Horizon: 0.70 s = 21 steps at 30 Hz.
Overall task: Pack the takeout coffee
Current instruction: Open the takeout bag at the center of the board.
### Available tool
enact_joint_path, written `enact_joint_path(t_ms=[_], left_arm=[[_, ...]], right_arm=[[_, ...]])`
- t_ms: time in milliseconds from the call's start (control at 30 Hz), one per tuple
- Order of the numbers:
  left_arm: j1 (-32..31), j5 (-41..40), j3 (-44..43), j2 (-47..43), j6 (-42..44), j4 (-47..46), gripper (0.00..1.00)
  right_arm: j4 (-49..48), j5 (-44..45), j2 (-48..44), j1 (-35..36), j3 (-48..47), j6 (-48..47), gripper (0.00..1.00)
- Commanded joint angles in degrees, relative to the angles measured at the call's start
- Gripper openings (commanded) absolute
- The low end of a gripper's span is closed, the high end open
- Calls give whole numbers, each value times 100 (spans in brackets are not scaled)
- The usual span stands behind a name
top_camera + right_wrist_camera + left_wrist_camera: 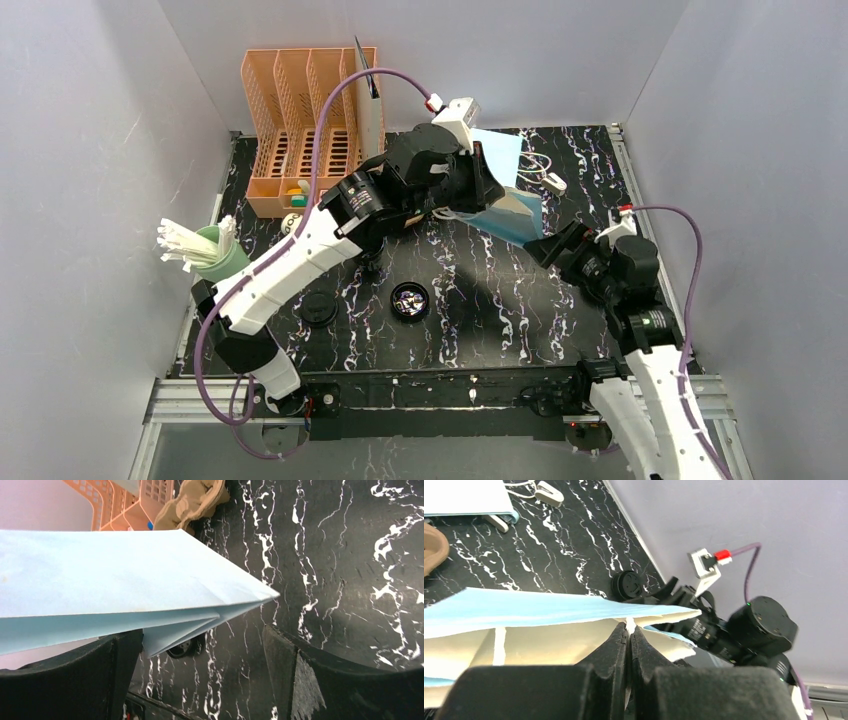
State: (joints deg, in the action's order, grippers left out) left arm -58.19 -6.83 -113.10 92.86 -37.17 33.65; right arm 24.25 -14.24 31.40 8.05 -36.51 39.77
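surroundings: black, white-veined worktop (500, 310) boxed in by pale walls, with both arm bases at its near edge.
left gripper (629, 630): closed tight on the upper edge of the light-blue paper bag (505, 205), with the paper pinched between its fingers. the arm reaches out over the far middle of the worktop.
paper bag: folded nearly flat and tilted, with its cream inside showing at the mouth. one corner points toward the right arm.
white cable (545, 178): trailing on the worktop behind the bag.
right gripper (200, 636): spread wide and gripping nothing. the bag's corner hangs just ahead of its fingers. whether the paper brushes one finger i cannot tell.
black lid: round and flat, lying on the worktop near the front beside the left arm. it is well apart from the bag.
open black tin (410, 300): round, near the lid, on its right, also on the worktop and outside the bag. small shiny things lie in it.
pulp carrier (197, 500): brown, lying on the worktop beyond the bag, close to the rack.
orange rack (300, 130): slotted dividers in the far left corner.
green cup (215, 255): at the left edge, holding white sticks.
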Motion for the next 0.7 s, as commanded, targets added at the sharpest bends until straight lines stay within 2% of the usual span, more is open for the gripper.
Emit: enact_joint_path(t_ms=[0,167,467,667], left_arm=[[19,301,27,-340,-154,-215,0],[27,250,-1,-463,-155,-260,0],[60,148,-32,-717,-82,-225,1],[109,117,50,-838,37,20,2]], right_arm=[[-887,214,534,12,-26,673,98],[-786,674,993,16,80,946,93],[-1318,802,948,13,487,1260,65],[-1893,529,694,12,678,1347,50]])
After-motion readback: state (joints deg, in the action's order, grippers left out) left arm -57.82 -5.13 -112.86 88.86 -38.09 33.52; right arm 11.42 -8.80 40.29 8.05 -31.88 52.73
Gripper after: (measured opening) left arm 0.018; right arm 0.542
